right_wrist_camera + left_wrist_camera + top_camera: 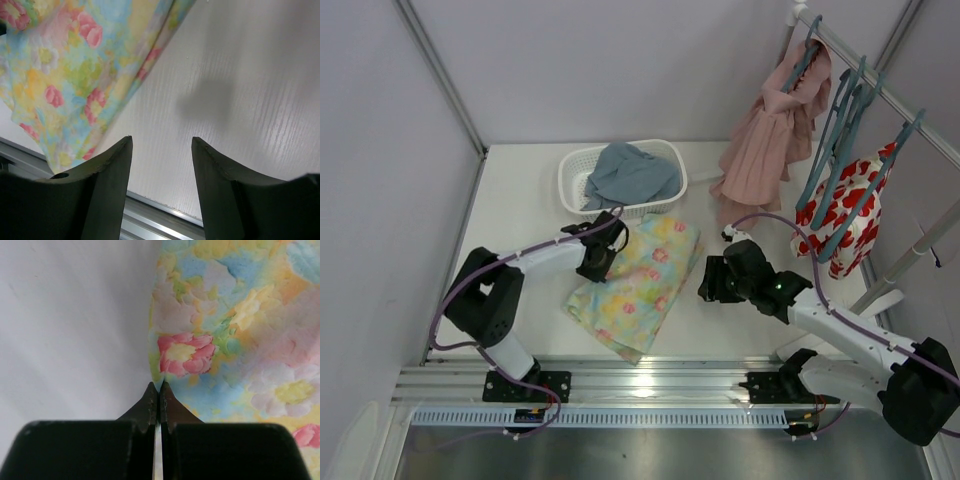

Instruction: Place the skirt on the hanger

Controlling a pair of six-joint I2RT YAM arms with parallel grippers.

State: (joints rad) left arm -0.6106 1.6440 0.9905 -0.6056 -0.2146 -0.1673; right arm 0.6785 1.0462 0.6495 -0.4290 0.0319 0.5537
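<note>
The skirt, pastel yellow, green and blue with pink flowers, lies flat on the white table between the arms. It also shows in the left wrist view and the right wrist view. My left gripper is at its upper left edge, and its jaws are shut with the cloth edge pinched at the tips. My right gripper hovers open and empty just right of the skirt's right edge. Several teal hangers hang on the rail at the right.
A white basket with a grey-blue cloth stands behind the skirt. A dusty-pink dress and a white garment with red flowers hang on the rail. The metal table edge runs along the front.
</note>
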